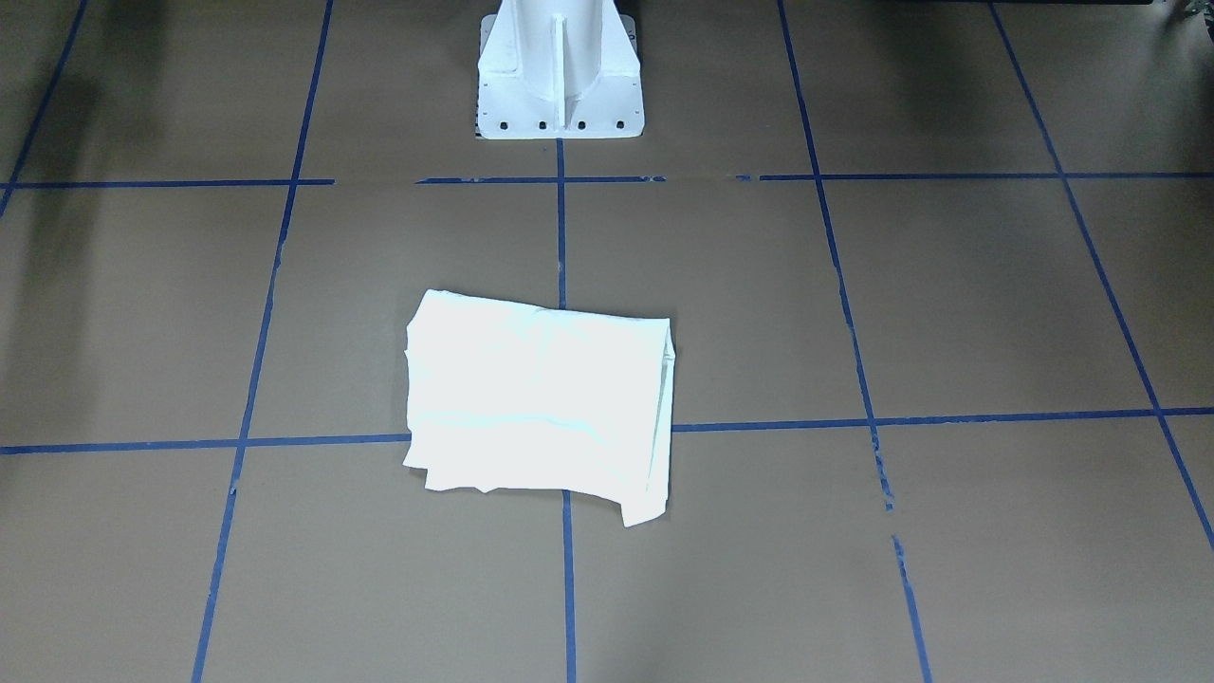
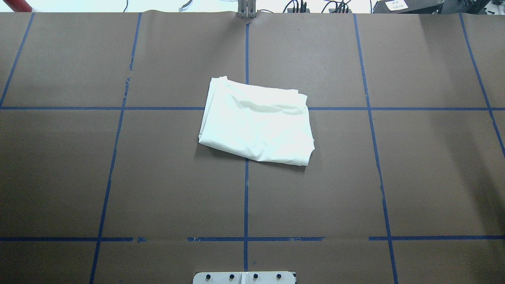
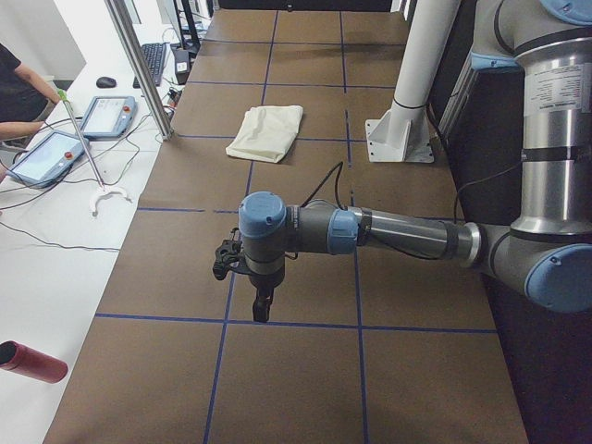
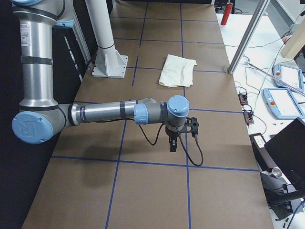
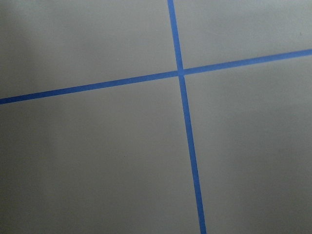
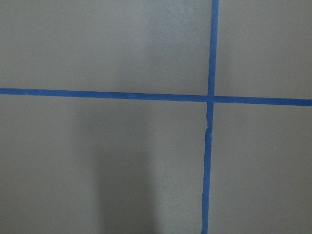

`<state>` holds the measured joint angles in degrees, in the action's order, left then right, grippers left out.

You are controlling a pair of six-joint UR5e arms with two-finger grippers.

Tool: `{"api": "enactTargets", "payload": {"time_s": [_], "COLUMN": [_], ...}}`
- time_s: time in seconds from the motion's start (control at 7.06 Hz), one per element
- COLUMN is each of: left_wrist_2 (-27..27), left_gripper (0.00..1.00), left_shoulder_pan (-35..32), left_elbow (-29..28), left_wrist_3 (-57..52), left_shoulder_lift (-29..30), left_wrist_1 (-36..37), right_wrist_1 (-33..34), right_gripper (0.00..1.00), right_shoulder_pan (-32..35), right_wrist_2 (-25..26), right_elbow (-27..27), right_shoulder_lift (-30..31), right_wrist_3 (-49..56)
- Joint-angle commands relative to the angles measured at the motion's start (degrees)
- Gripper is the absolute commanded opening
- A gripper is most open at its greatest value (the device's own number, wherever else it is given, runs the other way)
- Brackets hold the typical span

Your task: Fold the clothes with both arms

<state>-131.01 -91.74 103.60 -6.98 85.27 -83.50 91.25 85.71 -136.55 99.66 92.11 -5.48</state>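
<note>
The clothes are one cream-white shirt (image 1: pixel 541 408), folded into a rough rectangle with its plain side up. It lies flat near the middle of the brown table (image 2: pixel 256 126); no print shows. Both arms hover far from it, over the table's two ends. The left gripper (image 3: pixel 263 310) points down above a blue tape line in the exterior left view. In the exterior right view, the right gripper (image 4: pixel 174 143) likewise points down. I cannot tell whether either is open or shut. Both wrist views show only bare table and tape crossings.
The white pedestal base (image 1: pixel 560 76) stands at the robot's edge of the table. Blue tape lines grid the brown surface. Beside the table, a bench holds tablets (image 3: pixel 46 157), a red bottle (image 3: pixel 32 361) and a metal post (image 3: pixel 139 65); a person's arm (image 3: pixel 18 92) is there.
</note>
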Motion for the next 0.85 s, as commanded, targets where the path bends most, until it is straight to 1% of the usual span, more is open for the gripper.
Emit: {"api": "enactTargets", "payload": {"time_s": [0.0,0.28,0.43,0.57,0.71], "left_wrist_2": [0.0,0.6,0.7,0.8,0.8], "left_gripper": [1.0,1.0,1.0,1.0,1.0], "left_shoulder_pan": [-0.1,-0.1,0.0,0.2,0.2], "left_elbow": [0.7,-0.3,-0.4,-1.3,-1.7], "left_wrist_3": [0.3,0.5,0.5,0.4,0.3], "left_shoulder_lift": [0.1,0.0,-0.5,1.5,1.5], "left_wrist_1": [0.5,0.4,2.6,9.2,9.5], "right_wrist_1": [-0.1,0.0,-0.1,-0.1,-0.1], "right_gripper": [1.0,1.0,1.0,1.0,1.0], "right_shoulder_pan": [0.1,0.1,0.1,0.1,0.0], "right_wrist_2": [0.1,0.1,0.1,0.1,0.1], "right_elbow": [0.3,0.3,0.2,0.1,0.2], "right_shoulder_lift": [-0.2,-0.4,-0.4,-0.4,-0.5], "right_wrist_3": [0.1,0.0,0.0,0.1,0.1]}}
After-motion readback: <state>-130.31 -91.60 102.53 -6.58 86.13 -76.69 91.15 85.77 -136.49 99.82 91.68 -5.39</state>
